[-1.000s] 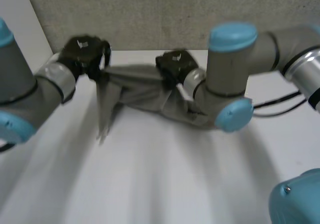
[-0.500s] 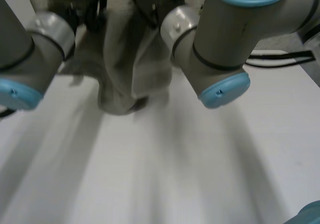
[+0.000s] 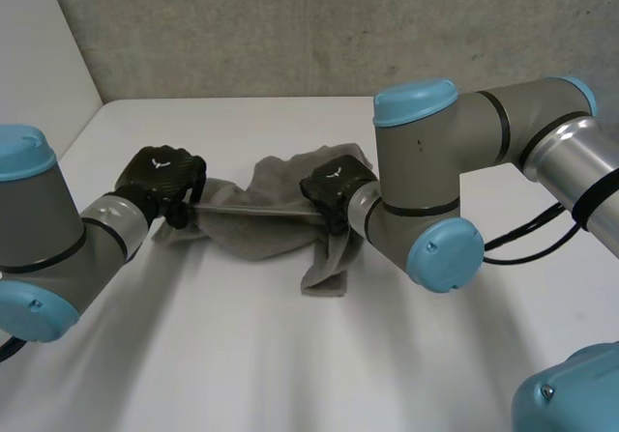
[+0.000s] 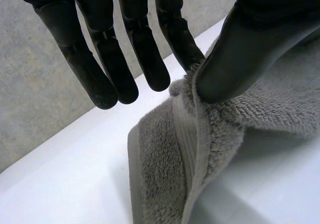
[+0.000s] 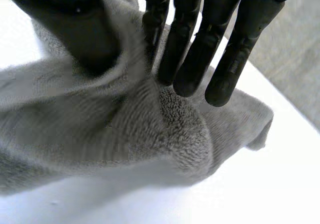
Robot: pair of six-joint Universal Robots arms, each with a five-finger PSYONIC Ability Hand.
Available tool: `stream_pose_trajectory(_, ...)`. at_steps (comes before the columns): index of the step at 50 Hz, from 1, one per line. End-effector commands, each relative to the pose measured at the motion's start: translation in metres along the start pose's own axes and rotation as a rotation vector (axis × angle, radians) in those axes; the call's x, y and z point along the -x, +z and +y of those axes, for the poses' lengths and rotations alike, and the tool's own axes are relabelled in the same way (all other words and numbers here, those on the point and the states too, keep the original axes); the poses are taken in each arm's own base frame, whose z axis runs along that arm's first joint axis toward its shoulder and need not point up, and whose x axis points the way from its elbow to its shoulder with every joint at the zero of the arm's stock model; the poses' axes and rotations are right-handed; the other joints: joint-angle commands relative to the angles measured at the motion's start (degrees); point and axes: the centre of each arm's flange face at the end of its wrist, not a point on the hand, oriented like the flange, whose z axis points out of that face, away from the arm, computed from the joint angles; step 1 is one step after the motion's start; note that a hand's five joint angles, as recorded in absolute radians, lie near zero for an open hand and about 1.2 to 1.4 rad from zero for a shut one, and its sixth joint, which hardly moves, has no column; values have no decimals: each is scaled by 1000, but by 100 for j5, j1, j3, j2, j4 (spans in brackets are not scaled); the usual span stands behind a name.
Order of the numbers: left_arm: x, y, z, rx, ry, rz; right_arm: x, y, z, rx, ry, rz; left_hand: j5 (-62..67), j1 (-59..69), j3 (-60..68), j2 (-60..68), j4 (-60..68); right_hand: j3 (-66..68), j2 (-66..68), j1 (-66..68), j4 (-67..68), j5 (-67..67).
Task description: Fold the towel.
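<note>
Between left hand (image 3: 160, 176) and right hand (image 3: 334, 186), the towel (image 3: 256, 234) stretches crosswise, each end pinched.

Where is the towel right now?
In the head view the towel lies crumpled on the white table, its upper edge stretched between the left hand and the right hand, which both pinch it.

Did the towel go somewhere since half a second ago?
Yes. The towel has come down: it hung up in front of the grey wall, and now it sags onto the white table.
</note>
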Motion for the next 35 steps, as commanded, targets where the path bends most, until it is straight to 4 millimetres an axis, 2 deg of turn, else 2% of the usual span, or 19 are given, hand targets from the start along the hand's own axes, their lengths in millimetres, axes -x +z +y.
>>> stream_pose_trajectory(1, 0, 2, -9, -27, -35, -1, -15, 0, 6, 26, 327, 27, 154, 209, 78, 228, 227, -3050, -2934, -2841, -3022, -3063)
stream_pose_trajectory(5, -1, 2, -8, -25, -43, 3, -20, -2, 9, 44, 430, 35, 154, 209, 78, 228, 227, -3017, -2901, -2808, -2989, -3031)
stream_pose_trajectory(10, -1, 3, -8, -28, -43, 2, -37, -14, 13, 61, 584, 73, 154, 209, 78, 228, 227, -2748, -2633, -2539, -2720, -2762)
stream_pose_trajectory(16, 2, 3, -13, -42, -42, -7, -38, -15, 18, 52, 637, 80, 154, 209, 78, 228, 227, -2563, -2447, -2354, -2535, -2577)
stream_pose_trajectory(18, 3, 3, -16, -49, -41, -9, -34, -16, 20, 60, 641, 78, 154, 209, 78, 228, 227, -1695, -1579, -1486, -1667, -1709)
stream_pose_trajectory(19, 3, 3, -16, -49, -41, -9, -34, -16, 20, 60, 641, 78, 154, 209, 78, 228, 227, -1688, -1573, -1479, -1660, -1702)
stream_pose_trajectory(20, 3, 3, -17, -52, -40, -7, -32, -16, 21, 63, 640, 77, 154, 209, 78, 228, 227, -739, -623, -530, -711, -753)
stream_pose_trajectory(21, 3, 3, -17, -52, -40, -7, -32, -16, 21, 63, 640, 77, 154, 209, 78, 228, 227, -730, -614, -520, -702, -743)
stream_pose_trajectory(22, 2, 3, -16, -51, -40, -5, -32, -16, 21, 65, 640, 76, 154, 209, 78, 228, 227, 37, 152, 246, 64, 23)
stream_pose_trajectory(23, 2, 3, -17, -53, -38, -4, -31, -16, 22, 66, 631, 74, 154, 209, 78, 228, 227, 910, 1026, 1119, 938, 897)
stream_pose_trajectory(24, 2, 3, -17, -53, -38, -4, -31, -16, 22, 66, 631, 74, 154, 209, 78, 228, 227, 919, 1035, 1128, 947, 905)
stream_pose_trajectory(25, 1, 3, -14, -47, -37, 1, -31, -15, 20, 57, 622, 69, 154, 209, 78, 228, 227, 2118, 2234, 2327, 2146, 2104)
stream_pose_trajectory(26, -1, 5, -12, -42, -37, 6, -32, -13, 18, 41, 605, 66, 154, 209, 78, 228, 227, 2341, 2456, 2550, 2368, 2327)
stream_pose_trajectory(29, -2, 7, -8, -34, -37, 11, -34, -11, 15, 25, 570, 67, 154, 209, 78, 228, 227, 2343, 2459, 2552, 2371, 2329)
stream_pose_trajectory(31, -6, 21, 1, -27, -27, 26, -43, -8, 0, -39, 405, 96, 154, 209, 78, 228, 227, 2343, 2459, 2552, 2371, 2329)
stream_pose_trajectory(32, -9, 29, -1, -43, -22, 27, -49, -7, -10, -80, 295, 120, 154, 209, 78, 228, 227, 2343, 2459, 2552, 2371, 2329)
stream_pose_trajectory(33, -9, 30, -1, -43, -22, 27, -49, -7, -10, -81, 294, 120, 154, 209, 78, 228, 227, 2343, 2459, 2552, 2371, 2329)
stream_pose_trajectory(34, -10, 38, -6, -66, -16, 26, -57, -7, -24, -134, 180, 155, 154, 209, 78, 228, 227, 2343, 2459, 2552, 2371, 2329)
stream_pose_trajectory(35, -10, 38, -6, -66, -16, 26, -57, -7, -25, -134, 179, 156, 154, 209, 78, 228, 227, 2343, 2459, 2552, 2371, 2329)
